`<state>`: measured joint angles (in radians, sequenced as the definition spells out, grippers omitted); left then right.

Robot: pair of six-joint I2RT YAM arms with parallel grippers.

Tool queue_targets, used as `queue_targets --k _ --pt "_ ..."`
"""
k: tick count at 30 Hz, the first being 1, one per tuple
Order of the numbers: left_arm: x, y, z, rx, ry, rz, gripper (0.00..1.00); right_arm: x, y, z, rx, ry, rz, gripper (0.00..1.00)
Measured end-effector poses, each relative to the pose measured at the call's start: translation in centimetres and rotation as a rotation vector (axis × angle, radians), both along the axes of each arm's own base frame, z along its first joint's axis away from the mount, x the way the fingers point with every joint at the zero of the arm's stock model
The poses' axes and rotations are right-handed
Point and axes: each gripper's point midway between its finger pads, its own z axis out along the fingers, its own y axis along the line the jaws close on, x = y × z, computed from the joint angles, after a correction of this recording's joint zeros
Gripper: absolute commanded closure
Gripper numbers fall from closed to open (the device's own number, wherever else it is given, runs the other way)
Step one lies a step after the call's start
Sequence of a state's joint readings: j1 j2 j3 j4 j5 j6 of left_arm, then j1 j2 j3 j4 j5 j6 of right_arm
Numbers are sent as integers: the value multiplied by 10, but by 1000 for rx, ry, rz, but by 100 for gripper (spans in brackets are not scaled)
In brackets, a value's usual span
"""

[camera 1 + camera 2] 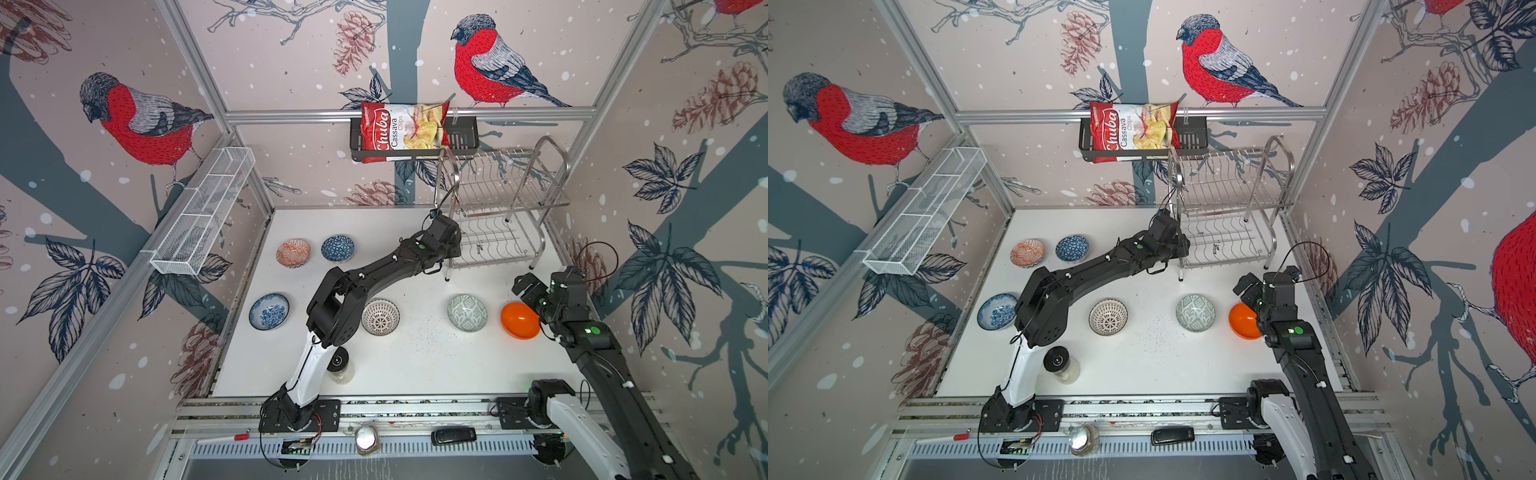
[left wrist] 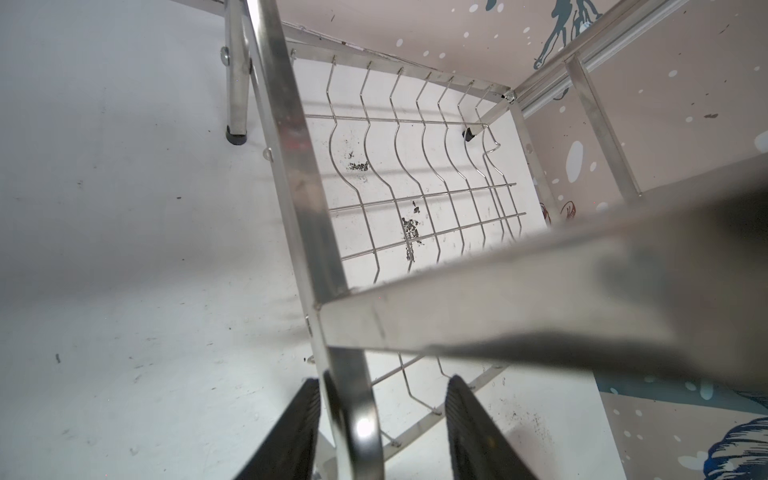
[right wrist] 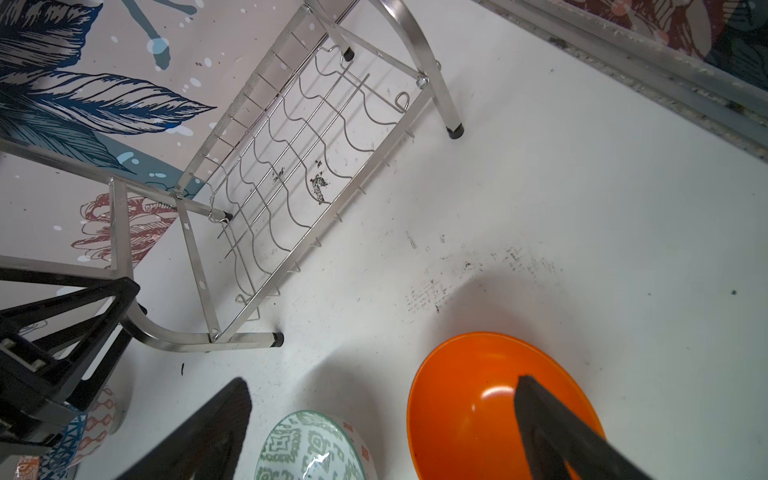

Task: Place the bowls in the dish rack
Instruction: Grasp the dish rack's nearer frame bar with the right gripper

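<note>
Barely begun, judging by the layout; no bowl loaded so far into the shiny stainless-steel two-tier wire dish rack (image 1: 505, 183), standing at the back right of the white tabletop (image 1: 415, 365) with both tiers bare; out on that tabletop, none touching the rack, all six small round bowls: red-orange patterned bowl (image 1: 293, 252) just beside blue triangle-patterned bowl (image 1: 338, 248) at the back left; blue-white floral bowl (image 1: 269, 311) nearer the front left; then, in a row towards the right, white bowl with black dots (image 1: 380, 317), grey-green patterned bowl (image 1: 467, 312) and plain bright orange bowl (image 1: 519, 320); left gripper (image 2: 382, 382) at the rack's near-left corner, jaws partly parted and set astride the arched steel handle (image 2: 353, 411), one finger close against the band, the other clear of it, so not clamped and gripping nothing as far as the wrist view shows; right gripper (image 3: 382, 380) spread wide and empty, poised above the orange bowl with one finger over its hollow; probably a matter of steadying or shifting the rack first; left to do: every one of the six pick-ups and placements.
</note>
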<state>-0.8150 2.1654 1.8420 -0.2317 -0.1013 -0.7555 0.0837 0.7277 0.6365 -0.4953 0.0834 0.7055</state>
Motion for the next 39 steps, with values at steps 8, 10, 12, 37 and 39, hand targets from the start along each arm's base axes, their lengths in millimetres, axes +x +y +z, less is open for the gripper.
queue_targets --k 8,10,12,37,39 --pt "1 12 -7 47 26 70 88 -6 -8 -6 -1 8 -26 1" --pt "1 15 -7 64 26 75 93 -6 -10 -6 -3 10 -35 1" --pt "-1 18 -7 90 22 67 99 -6 -11 -7 0 11 -39 0" --pt "-11 62 5 164 103 61 100 19 -66 -11 -167 28 -172 9" --pt "-11 67 3 167 112 63 100 27 -67 -8 -184 10 -159 10"
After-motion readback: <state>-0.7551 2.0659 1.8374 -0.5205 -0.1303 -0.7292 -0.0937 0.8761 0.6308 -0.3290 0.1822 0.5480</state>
